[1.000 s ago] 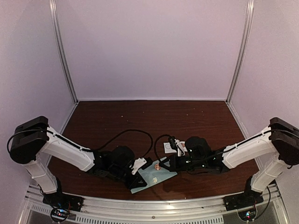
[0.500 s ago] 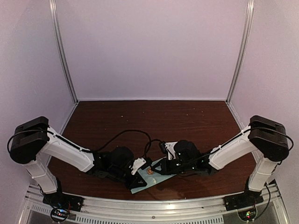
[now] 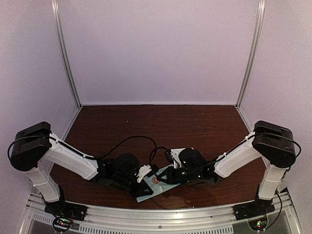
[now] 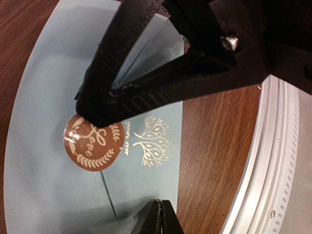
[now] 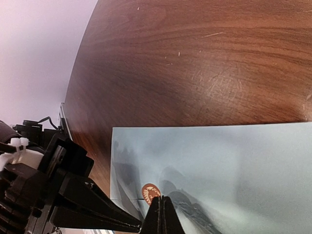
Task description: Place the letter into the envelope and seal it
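The pale teal envelope [image 3: 150, 191] lies flat near the table's front edge, with its flap folded down and a gold tree print [image 4: 153, 146] near the middle of its front edge. My right gripper [image 3: 159, 179] is shut on the edge of a round brown sticker [image 4: 92, 143]. It holds the sticker against the envelope [image 5: 234, 161] at the flap's tip, and the sticker also shows in the right wrist view [image 5: 150, 190]. My left gripper [image 4: 162, 217] is shut, with its tip resting on the envelope [image 4: 44, 97] near one edge. No letter shows.
A small white strip of round stickers [image 3: 178, 152] lies on the dark wooden table [image 3: 161, 122] just behind the right gripper. A silver rail [image 4: 273, 165] runs along the front edge beside the envelope. White walls enclose the sides and back.
My right arm has swung left, carrying the brown sticker from near the white strip onto the envelope. My left gripper has stayed on the envelope.
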`<state>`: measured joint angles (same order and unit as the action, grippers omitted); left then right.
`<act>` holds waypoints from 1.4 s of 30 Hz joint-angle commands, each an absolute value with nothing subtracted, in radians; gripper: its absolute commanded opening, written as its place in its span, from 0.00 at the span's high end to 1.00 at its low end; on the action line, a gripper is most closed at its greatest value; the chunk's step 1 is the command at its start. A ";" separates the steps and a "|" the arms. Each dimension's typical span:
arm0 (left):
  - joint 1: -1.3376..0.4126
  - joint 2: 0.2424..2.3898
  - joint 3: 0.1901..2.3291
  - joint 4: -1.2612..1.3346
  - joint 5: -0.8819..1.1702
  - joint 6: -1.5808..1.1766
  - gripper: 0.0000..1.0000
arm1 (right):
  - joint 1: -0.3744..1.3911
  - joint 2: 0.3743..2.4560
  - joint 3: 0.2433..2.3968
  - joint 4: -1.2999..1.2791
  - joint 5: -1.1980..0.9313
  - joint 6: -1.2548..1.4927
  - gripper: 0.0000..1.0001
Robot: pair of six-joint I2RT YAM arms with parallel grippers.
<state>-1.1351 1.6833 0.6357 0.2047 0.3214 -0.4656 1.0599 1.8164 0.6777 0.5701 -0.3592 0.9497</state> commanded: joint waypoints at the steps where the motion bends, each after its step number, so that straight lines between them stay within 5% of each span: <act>1: -1.138 1.700 0.620 0.181 0.310 -0.467 0.96 | 1.065 1.833 0.689 0.580 -0.354 0.964 1.00; 42: -1.138 1.712 0.623 0.202 0.307 -0.478 0.97 | 1.047 1.895 0.683 0.602 -0.323 0.988 1.00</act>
